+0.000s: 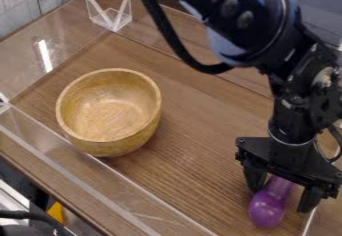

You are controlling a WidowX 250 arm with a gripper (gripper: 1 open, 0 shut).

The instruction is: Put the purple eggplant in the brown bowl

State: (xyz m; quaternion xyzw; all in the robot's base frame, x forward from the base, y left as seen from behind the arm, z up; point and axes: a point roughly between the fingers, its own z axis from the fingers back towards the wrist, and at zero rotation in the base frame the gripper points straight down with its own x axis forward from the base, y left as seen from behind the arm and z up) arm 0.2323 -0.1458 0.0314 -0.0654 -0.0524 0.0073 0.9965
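The purple eggplant [270, 205] lies on the wooden table near the bottom right corner, glossy, its upper end partly hidden by the fingers. My gripper [282, 190] points straight down over it, open, with one dark finger on each side of the eggplant. I cannot tell whether the fingers touch it. The brown bowl [110, 110] sits upright and empty at the left, well apart from the gripper.
A clear acrylic wall [60, 185] borders the table along the front left. A small clear stand [110, 13] sits at the back left. Bare wooden tabletop [201, 140] lies between the bowl and the gripper.
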